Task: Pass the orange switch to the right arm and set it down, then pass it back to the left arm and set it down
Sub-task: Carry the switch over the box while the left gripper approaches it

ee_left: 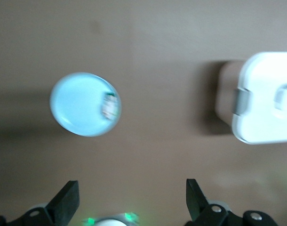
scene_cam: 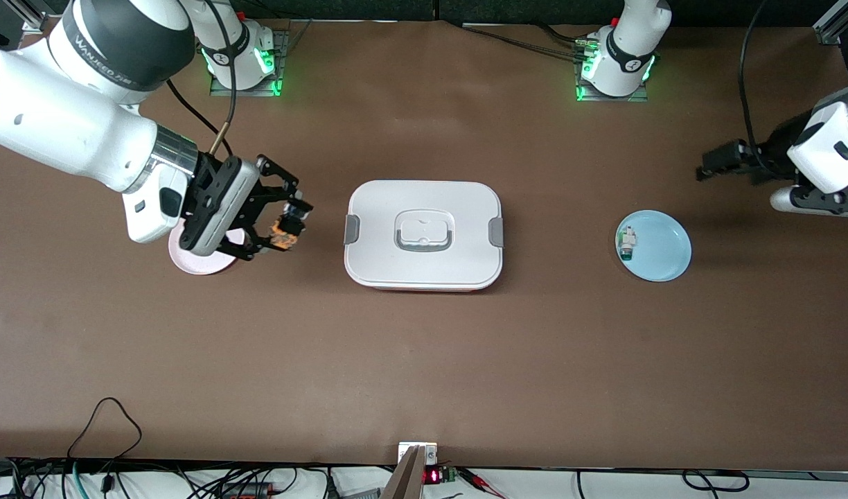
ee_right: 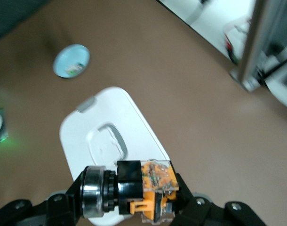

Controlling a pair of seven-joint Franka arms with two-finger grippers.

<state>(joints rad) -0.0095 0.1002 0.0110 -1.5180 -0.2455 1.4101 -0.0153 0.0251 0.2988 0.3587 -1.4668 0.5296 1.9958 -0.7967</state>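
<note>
— Over the pink plate [scene_cam: 188, 262], what is the right arm's hand doing?
— The right gripper [scene_cam: 285, 225] hangs in the air there, its fingers pinching the orange switch [scene_cam: 284, 234]. Its wrist view shows the switch [ee_right: 143, 188] crosswise between the jaws, black body and silver ring at one end, orange part at the other.
— And the box [scene_cam: 424, 234]?
— Lid on, at the table's centre, at about three o'clock from the held switch in the front view and apart from it. The right wrist view looks down on the box [ee_right: 106, 146] just under the switch.
— Where is the left arm?
— The left gripper [scene_cam: 720, 164] hovers at one o'clock from the blue plate [scene_cam: 659, 246], toward its own end of the table. Its fingers [ee_left: 68, 201] are spread wide, holding nothing.
— Anything on the blue plate?
— A small white-and-green component [scene_cam: 626, 242] near the rim at nine o'clock.
</note>
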